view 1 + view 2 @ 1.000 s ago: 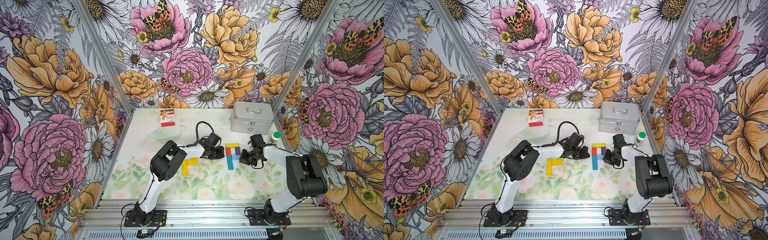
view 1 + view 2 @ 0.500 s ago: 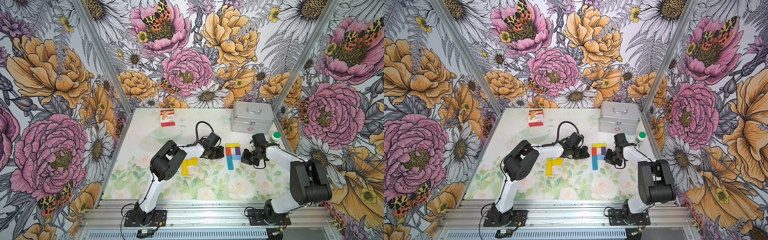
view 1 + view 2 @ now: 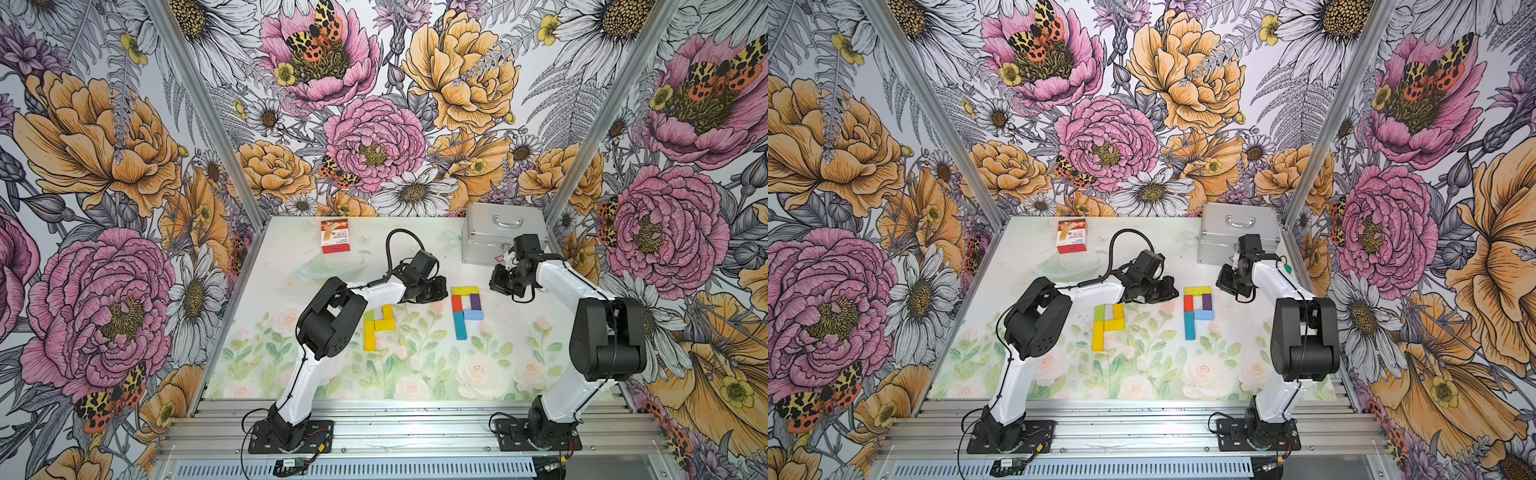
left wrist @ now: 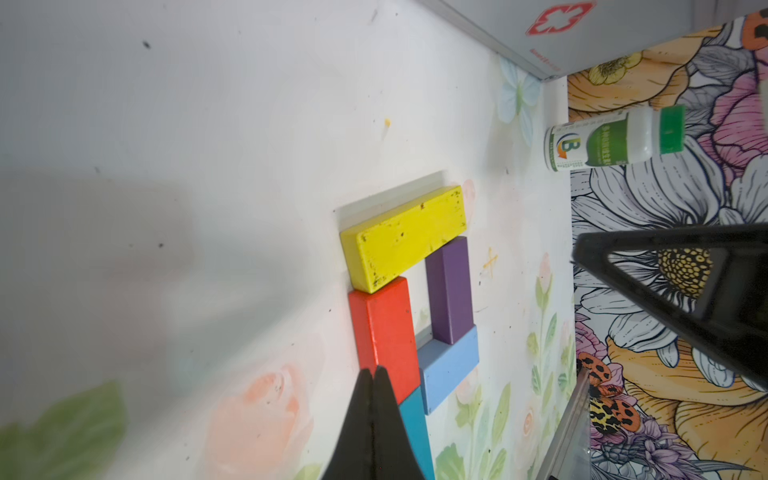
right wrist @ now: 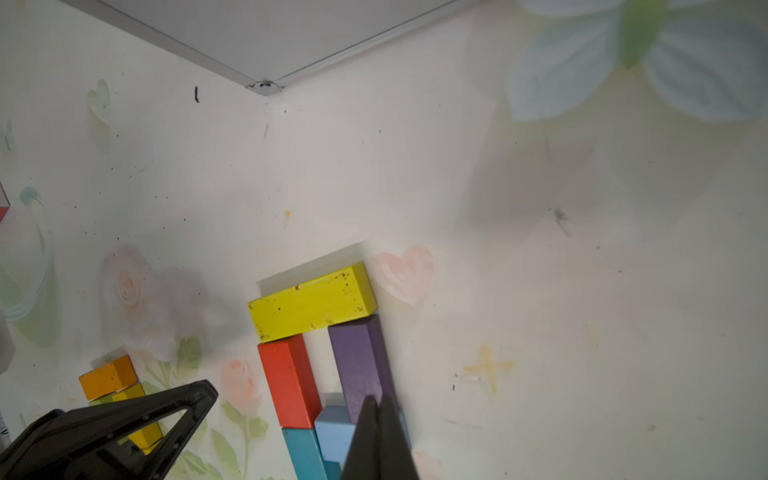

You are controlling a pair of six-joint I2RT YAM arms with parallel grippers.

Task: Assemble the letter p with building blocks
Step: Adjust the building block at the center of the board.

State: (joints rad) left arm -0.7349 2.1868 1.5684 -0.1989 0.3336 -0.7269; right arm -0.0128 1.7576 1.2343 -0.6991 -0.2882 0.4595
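Blocks (image 3: 466,308) forming a many-coloured p lay flat on the counter (image 3: 286,249) between the two arms, the stem of red block (image 4: 384,328) and teal block (image 4: 415,432) running near to far, a yellow block (image 4: 405,239) capping its far end. Left pincer (image 4: 373,376) was pinched fully closed on nothing, tips just at the stem's left edge; right pincer (image 5: 379,401), also closed and empty, hung over the purple block (image 5: 359,361) on the loop's right side. Both stood about equally close, so any squaring nudge would probably push sideways, across the stem. A second p (image 3: 379,326), yellow, green and orange, lay further left.
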